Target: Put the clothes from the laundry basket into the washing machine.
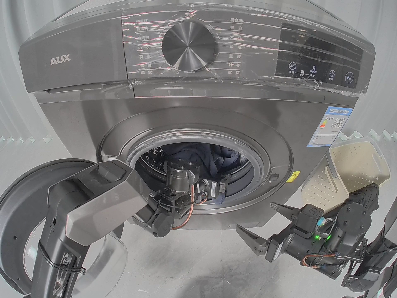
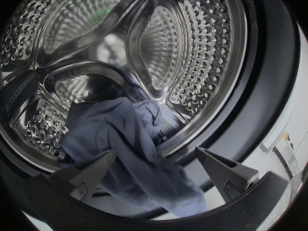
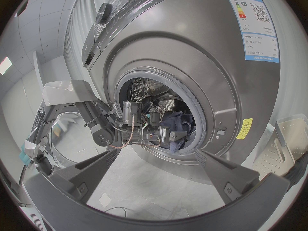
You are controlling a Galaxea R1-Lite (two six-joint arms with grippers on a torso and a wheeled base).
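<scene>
One washing machine point(image 1: 231, 116) stands with its door point(image 1: 18, 212) swung open to the left. One dark blue garment point(image 2: 128, 135) lies in the drum point(image 2: 199, 48), with one end spilling over the front rim. The left jaws sit at the drum mouth, spread apart around that cloth and gripping nothing. The right jaws hang parted low before the machine, near one cream perforated basket point(image 1: 355, 162) tilted beside it. The front carries two stickers, a blue-and-white label point(image 1: 333, 125) and a small yellow one point(image 1: 293, 176), and one dial point(image 1: 189, 45).

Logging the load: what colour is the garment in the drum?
Plain dark blue-grey garment, no pattern; clearest in the left wrist view.
</scene>
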